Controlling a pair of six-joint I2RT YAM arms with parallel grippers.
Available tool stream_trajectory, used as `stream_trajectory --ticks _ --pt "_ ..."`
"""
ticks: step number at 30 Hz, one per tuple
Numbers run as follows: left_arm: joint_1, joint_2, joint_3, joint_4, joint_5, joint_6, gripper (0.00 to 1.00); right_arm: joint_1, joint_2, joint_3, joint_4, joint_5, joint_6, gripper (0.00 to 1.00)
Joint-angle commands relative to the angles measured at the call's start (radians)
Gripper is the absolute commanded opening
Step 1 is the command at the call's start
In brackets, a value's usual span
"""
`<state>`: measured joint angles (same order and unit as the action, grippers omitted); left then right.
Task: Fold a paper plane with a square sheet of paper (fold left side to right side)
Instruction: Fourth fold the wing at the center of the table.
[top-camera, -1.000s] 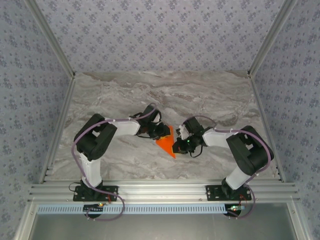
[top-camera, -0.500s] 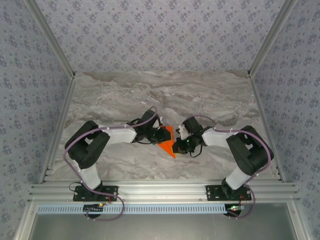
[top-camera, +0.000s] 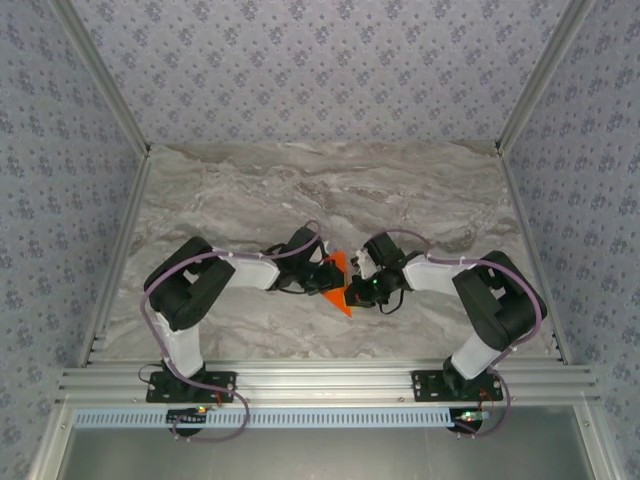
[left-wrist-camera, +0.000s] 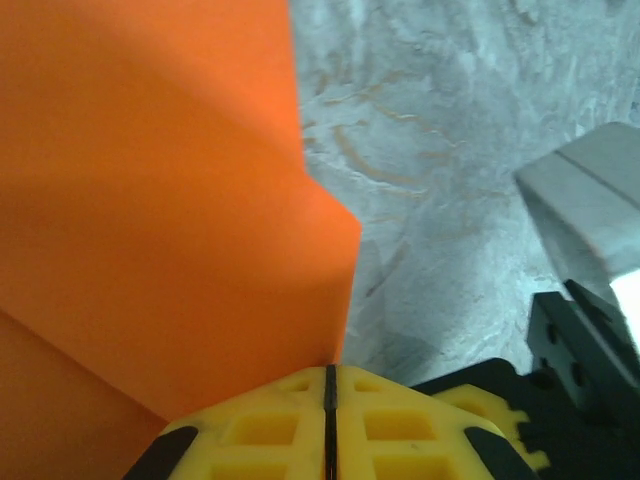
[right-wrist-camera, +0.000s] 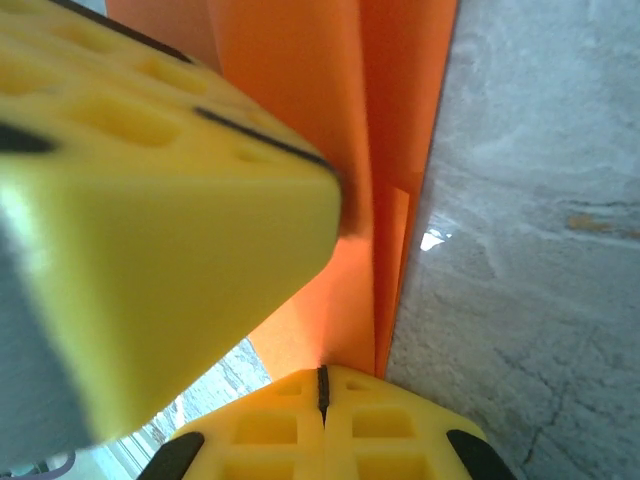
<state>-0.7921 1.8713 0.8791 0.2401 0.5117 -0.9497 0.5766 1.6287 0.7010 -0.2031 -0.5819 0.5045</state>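
Left gripper (left-wrist-camera: 328, 395): pads closed tight, pinching an edge of the folded orange paper (left-wrist-camera: 150, 200). Right gripper (right-wrist-camera: 320, 385): pads also closed, clamped on the paper's layered edge. The paper spans between both grippers, over the marble table (top-camera: 400, 190).

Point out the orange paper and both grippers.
Thin folded orange paper (left-wrist-camera: 150, 200): left wrist view, flat face.
Left gripper (left-wrist-camera: 330, 372): left wrist view, fingertip seam.
Right gripper (right-wrist-camera: 322, 375): right wrist view, fingertip seam.
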Motion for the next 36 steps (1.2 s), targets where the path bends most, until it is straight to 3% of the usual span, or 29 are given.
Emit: stream_trajectory --ticks 1,9,22,36 --pt "0.003 0.028 -0.016 0.044 0.003 -0.008 0.08 0.003 0.057 -0.038 -0.195 0.183 -0.024 0.00" --pt "0.036 0.070 -0.031 0.063 -0.025 0.001 0.07 0.015 0.084 -0.022 -0.242 0.197 -0.040 0.00" --pt "0.142 0.098 0.075 -0.140 -0.068 0.163 0.07 0.031 0.102 -0.009 -0.300 0.237 -0.060 0.00" --pt "0.283 0.181 0.236 -0.245 -0.047 0.279 0.08 0.039 0.089 -0.023 -0.306 0.239 -0.055 0.00"
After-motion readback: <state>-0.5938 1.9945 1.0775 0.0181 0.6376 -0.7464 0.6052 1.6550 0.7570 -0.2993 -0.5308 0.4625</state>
